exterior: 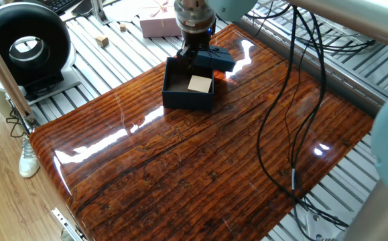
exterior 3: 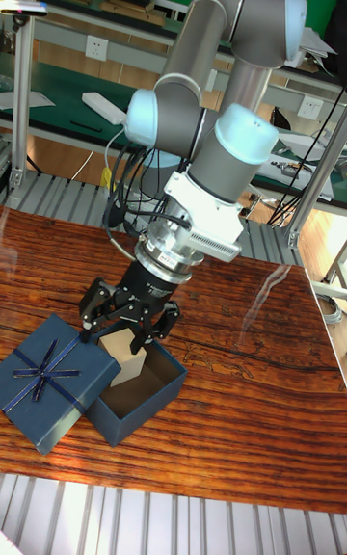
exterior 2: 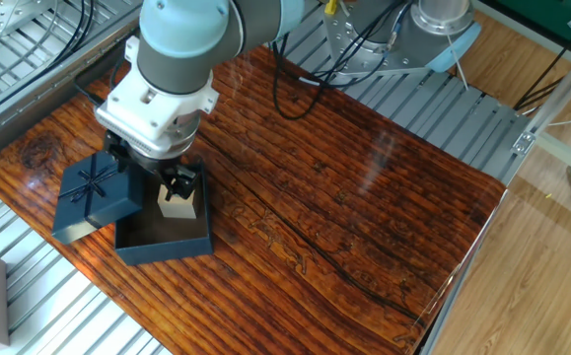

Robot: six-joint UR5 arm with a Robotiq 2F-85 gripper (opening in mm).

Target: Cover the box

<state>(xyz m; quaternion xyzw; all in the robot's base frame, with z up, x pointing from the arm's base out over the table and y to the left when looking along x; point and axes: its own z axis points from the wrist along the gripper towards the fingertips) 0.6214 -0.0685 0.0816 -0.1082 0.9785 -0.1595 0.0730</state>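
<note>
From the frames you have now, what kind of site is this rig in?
Most likely a robotics lab or workshop bench: the wooden tabletop sits on aluminium slat framing, loose cables hang over it, and green-topped workbenches with wall sockets stand behind the UR5 arm.

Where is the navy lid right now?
The navy lid lies on the wooden table, leaning against the open box, on the left in the other fixed view.
</note>
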